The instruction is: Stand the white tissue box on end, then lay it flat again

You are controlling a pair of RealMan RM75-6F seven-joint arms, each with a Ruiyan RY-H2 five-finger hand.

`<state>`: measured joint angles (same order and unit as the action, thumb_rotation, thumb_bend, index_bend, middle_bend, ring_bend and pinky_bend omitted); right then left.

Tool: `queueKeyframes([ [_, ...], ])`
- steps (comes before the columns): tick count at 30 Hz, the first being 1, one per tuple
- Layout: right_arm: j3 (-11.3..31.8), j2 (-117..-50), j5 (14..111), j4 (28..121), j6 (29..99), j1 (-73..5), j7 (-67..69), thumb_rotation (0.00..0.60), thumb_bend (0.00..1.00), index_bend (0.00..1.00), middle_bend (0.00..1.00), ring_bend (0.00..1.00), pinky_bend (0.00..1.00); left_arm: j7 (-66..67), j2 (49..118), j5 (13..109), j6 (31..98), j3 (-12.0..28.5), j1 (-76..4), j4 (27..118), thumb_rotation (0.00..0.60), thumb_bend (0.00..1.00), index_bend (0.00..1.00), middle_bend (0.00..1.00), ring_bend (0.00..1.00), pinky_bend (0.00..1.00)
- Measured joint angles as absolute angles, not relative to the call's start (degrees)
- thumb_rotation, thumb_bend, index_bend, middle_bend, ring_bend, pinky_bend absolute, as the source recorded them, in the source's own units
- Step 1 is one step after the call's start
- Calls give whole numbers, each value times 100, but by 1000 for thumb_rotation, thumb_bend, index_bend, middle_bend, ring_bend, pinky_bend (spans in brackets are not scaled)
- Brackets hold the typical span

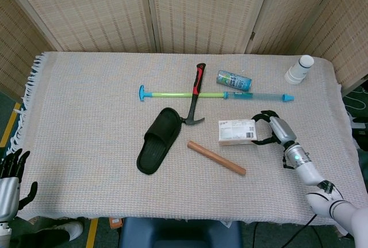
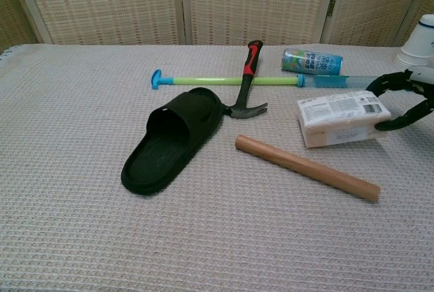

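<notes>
The white tissue box [image 1: 237,132] [image 2: 342,117] is just above the cloth at the right of centre, label side up. My right hand [image 1: 270,128] [image 2: 407,99] is at its right end, with fingers curled around that end above and below, holding it. My left hand [image 1: 10,182] hangs off the table's near left corner with its fingers apart and nothing in them; the chest view does not show it.
A wooden dowel [image 1: 216,157] [image 2: 305,168] lies just in front of the box. Left of it are a black slipper [image 1: 158,140] and a red-handled hammer [image 1: 195,95] lying across a green and blue stick [image 1: 167,94]. Behind the box are a can [image 1: 234,79] and white cups [image 1: 299,69].
</notes>
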<state>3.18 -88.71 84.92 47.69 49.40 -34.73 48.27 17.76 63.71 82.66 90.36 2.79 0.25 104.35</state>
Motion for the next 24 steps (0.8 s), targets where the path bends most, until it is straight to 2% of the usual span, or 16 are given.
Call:
queueKeyframes([
  [4,352,-8542,8230,5378,4601,-3509,4128,600,118,425,467,211,0,1789,6378,8283,9041,273,24,10437,600,398,66,0,0,166],
  [6,377,-8380,8094,5635,4441,-3528,3861,600,118,372,438,183,0,1797,6382,8290,9045,269,24,10434,600,398,66,0,0,166],
  [14,412,-8071,7817,6063,4084,-3592,3215,600,118,170,143,6,0,1793,6379,8277,9038,272,21,10427,600,399,66,0,0,167],
  [18,432,-7904,7684,6331,4005,-3584,2964,600,116,118,28,0,0,1811,6381,8265,9028,270,19,10428,600,398,66,0,0,167],
  [24,438,-7545,7652,6930,4179,-3447,2840,600,90,32,0,0,0,1823,6382,8273,9036,263,23,10438,600,398,67,0,0,166],
])
